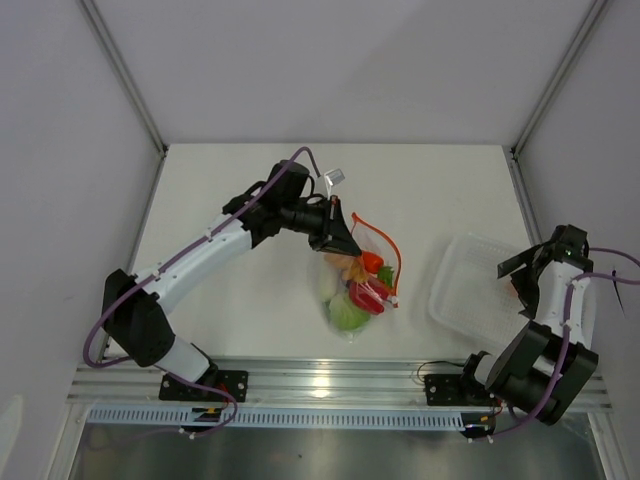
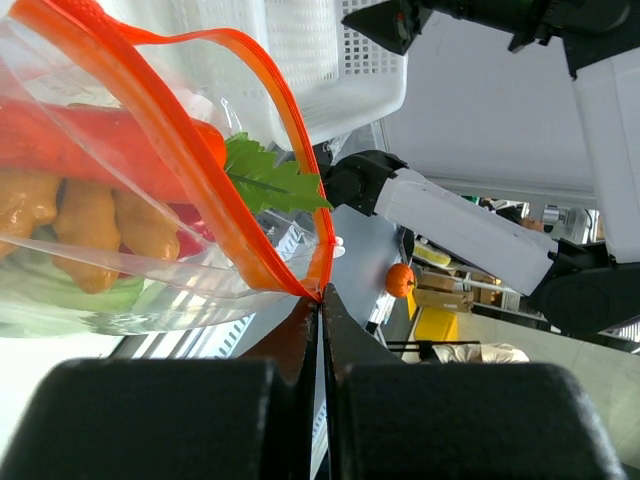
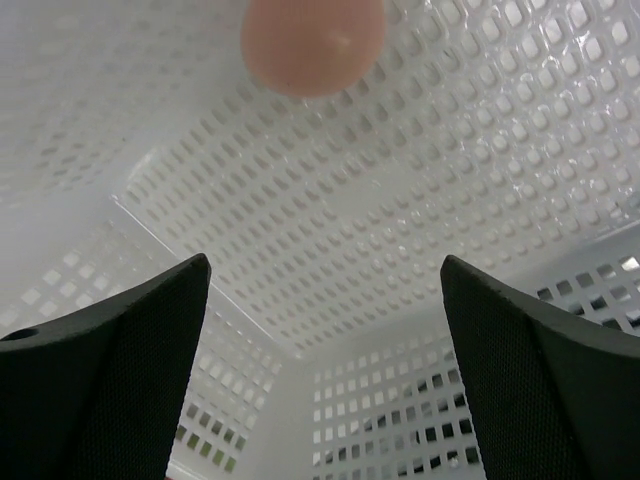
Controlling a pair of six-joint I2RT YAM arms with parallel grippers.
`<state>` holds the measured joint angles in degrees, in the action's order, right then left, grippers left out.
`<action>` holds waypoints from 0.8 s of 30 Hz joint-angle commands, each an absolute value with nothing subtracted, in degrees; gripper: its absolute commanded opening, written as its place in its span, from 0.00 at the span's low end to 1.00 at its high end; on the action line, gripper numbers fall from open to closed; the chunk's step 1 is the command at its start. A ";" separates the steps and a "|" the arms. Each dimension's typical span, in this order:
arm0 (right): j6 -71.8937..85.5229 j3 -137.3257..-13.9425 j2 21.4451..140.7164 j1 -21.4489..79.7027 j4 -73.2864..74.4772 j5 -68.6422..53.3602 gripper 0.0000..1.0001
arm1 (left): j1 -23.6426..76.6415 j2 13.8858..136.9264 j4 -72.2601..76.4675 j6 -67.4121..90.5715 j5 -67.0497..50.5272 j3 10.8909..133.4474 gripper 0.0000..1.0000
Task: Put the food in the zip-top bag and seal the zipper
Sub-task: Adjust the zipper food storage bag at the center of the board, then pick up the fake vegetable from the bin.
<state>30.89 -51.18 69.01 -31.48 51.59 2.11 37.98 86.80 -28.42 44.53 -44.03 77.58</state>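
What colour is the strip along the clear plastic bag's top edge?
Red-orange; the thin zipper strip shows best in the left wrist view.

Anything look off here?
One pink food piece sits in the white basket, ahead of the open right end effector. The zipper gapes, pinched at one corner by the left end effector.

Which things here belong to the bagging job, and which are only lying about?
Job: zip-top bag, zipper pinched by the left gripper, food inside it, pink piece ahead of the open right gripper.
Lying about: white basket, holding that pink piece.
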 commanded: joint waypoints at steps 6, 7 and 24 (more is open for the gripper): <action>33.66 -45.62 69.96 -32.34 35.34 3.08 0.94 | 38.76 83.94 -27.25 43.68 -46.76 77.35 0.01; 33.66 -45.44 70.57 -32.34 34.81 3.16 0.93 | 38.85 83.94 -27.25 43.68 -47.02 77.17 0.01; 32.26 -46.14 77.07 -32.34 27.25 12.22 0.90 | 38.94 90.61 -30.32 41.57 -48.08 81.91 0.01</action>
<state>32.82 -45.65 75.68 -32.03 30.87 9.54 38.61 89.14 -30.94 42.81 -45.87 79.48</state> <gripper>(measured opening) 0.906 0.006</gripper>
